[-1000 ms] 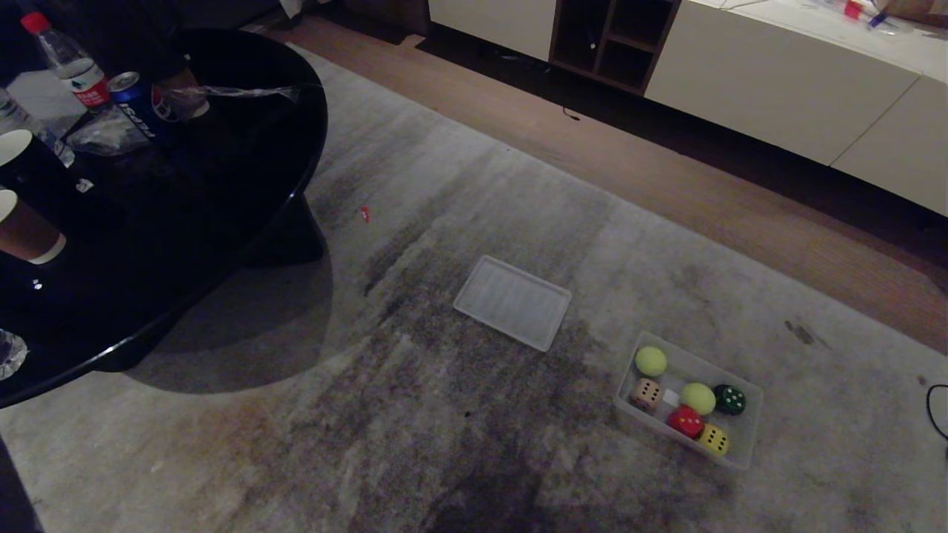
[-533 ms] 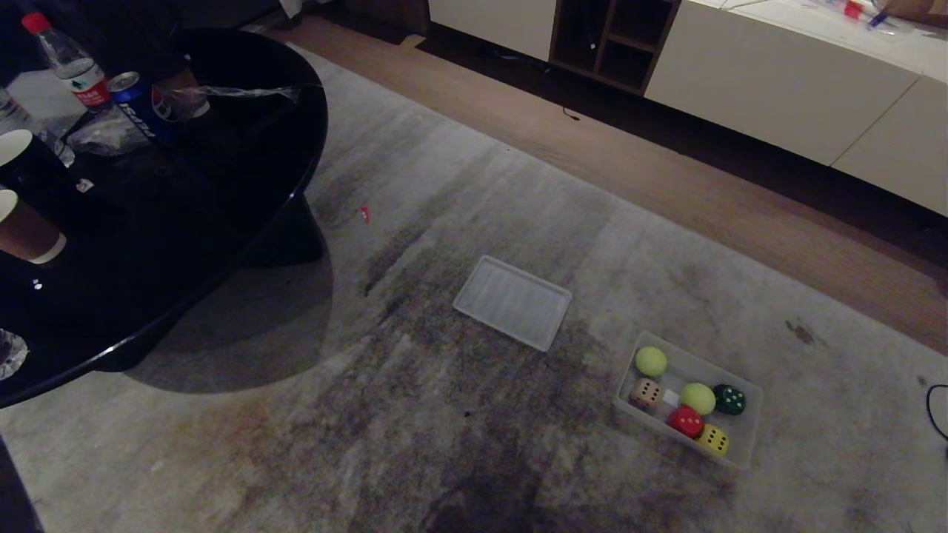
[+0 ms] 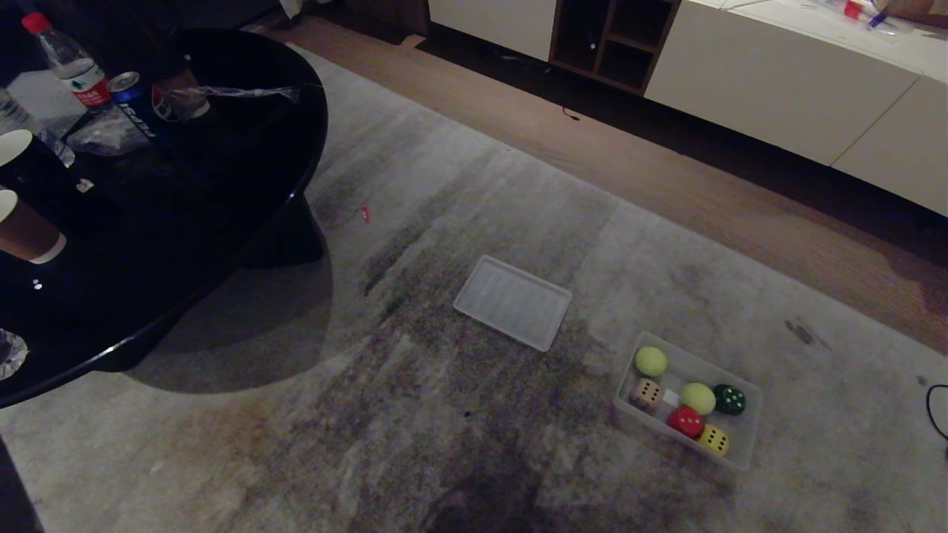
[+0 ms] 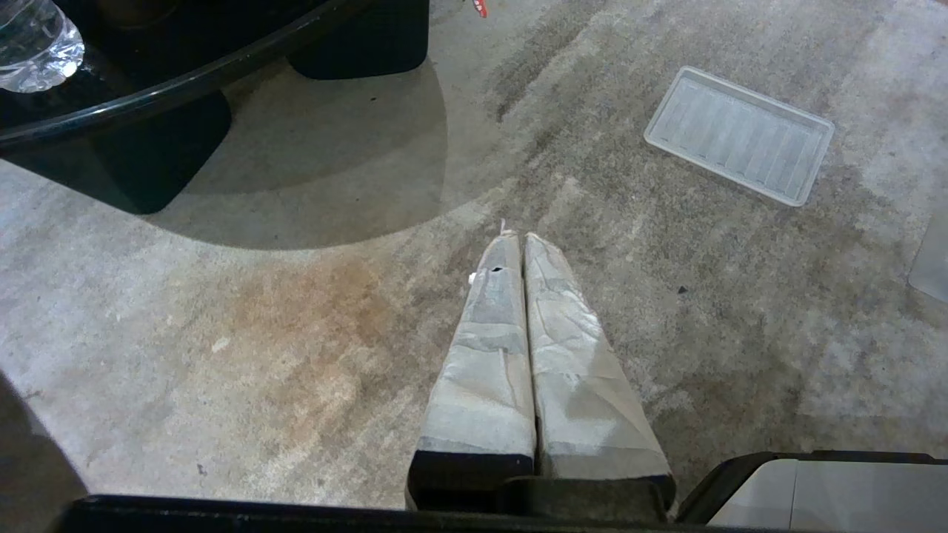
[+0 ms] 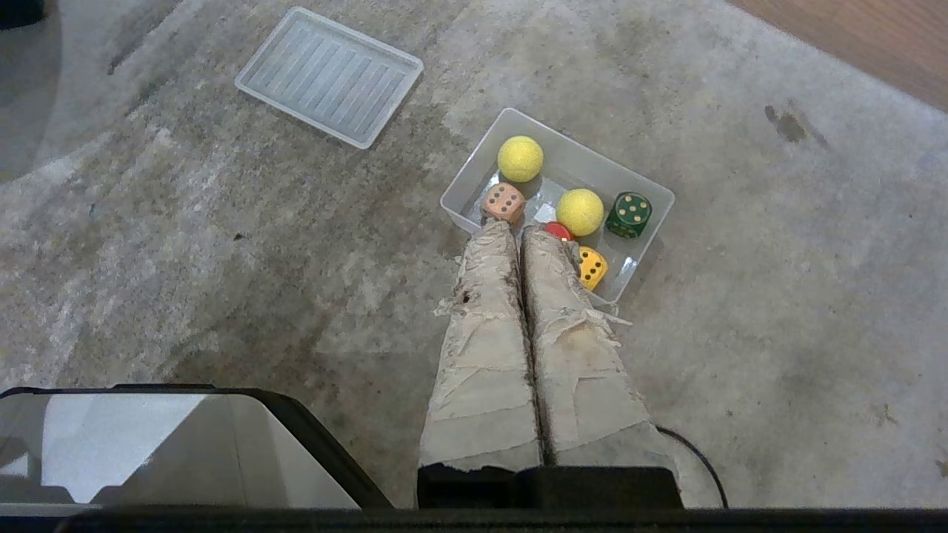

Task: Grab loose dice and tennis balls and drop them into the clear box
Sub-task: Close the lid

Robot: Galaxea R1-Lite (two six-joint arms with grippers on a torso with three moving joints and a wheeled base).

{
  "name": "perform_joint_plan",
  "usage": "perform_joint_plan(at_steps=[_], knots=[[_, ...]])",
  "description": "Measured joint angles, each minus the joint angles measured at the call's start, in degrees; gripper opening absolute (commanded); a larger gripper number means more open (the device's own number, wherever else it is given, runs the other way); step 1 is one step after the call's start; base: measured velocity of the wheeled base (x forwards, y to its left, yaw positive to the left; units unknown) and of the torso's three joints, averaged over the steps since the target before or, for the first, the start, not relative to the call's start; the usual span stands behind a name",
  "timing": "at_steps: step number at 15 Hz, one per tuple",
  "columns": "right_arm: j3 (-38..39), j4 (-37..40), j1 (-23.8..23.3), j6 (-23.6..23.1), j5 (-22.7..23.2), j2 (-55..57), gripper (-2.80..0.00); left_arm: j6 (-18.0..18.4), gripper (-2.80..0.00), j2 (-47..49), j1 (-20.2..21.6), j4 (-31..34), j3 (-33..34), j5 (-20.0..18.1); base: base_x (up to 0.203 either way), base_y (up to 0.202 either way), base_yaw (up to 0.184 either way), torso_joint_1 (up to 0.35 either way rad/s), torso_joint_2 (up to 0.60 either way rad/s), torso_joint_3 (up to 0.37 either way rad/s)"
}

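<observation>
Nothing has moved since the earlier frames. Both grippers, left gripper (image 4: 516,238) and right gripper (image 5: 516,228), hang pressed together and empty, likely parked because the task looks done. Lower right of the head view, the clear box (image 3: 746,449) holds all four dice (image 3: 686,420) and both tennis balls (image 3: 651,360); its lid (image 3: 512,301) lies beyond.

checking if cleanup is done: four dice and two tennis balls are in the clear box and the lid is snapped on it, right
Not quite. The dice and tennis balls are in the clear box, but the lid is off, lying flat on the rug apart from the box, as the head view shows.
</observation>
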State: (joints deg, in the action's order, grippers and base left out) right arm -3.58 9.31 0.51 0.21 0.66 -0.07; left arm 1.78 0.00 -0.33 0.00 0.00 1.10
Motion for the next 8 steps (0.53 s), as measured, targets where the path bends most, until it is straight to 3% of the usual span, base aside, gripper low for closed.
perform_joint_plan(at_steps=[8], knots=[[0.0, 0.0, 0.0, -0.1, -0.1, 0.0, -2.8, -0.1, -2.8, 0.0, 0.0, 0.0, 0.0, 0.0, 0.0, 0.0, 0.009, 0.001, 0.0, 0.0]])
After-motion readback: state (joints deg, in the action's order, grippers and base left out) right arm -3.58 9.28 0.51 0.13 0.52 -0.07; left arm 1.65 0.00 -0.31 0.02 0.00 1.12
